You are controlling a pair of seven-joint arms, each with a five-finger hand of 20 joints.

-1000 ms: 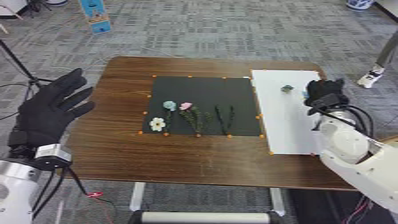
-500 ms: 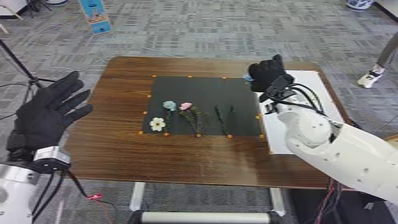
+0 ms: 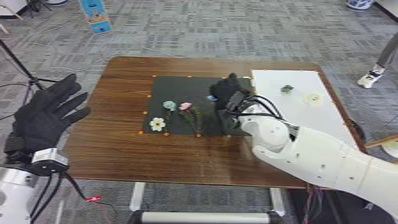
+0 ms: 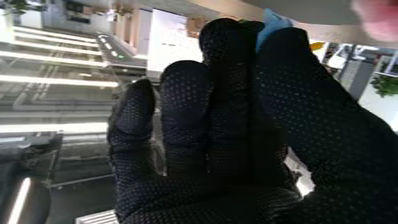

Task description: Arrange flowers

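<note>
Right hand (image 3: 231, 90) pinching a small blue flower (image 3: 211, 98) over the black mat (image 3: 164, 87), white flower (image 3: 157, 124) lying near left, left hand (image 3: 43, 112) hanging open left of the brown table (image 3: 115, 155).

Looks like a robotics lab in an office-type bldg: grey carpet-tile floor (image 3: 204, 30), white robot arm (image 3: 324, 160) at brown table (image 3: 178, 157), black stand (image 3: 33, 77), loose cables (image 3: 78, 187); ceiling strip lights (image 4: 53, 79) & pipes (image 4: 62, 104).

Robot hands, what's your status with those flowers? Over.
Right robot hand pinching blue flower over black mat. Left robot hand open. Right arm covering mat's near right corner.
</note>
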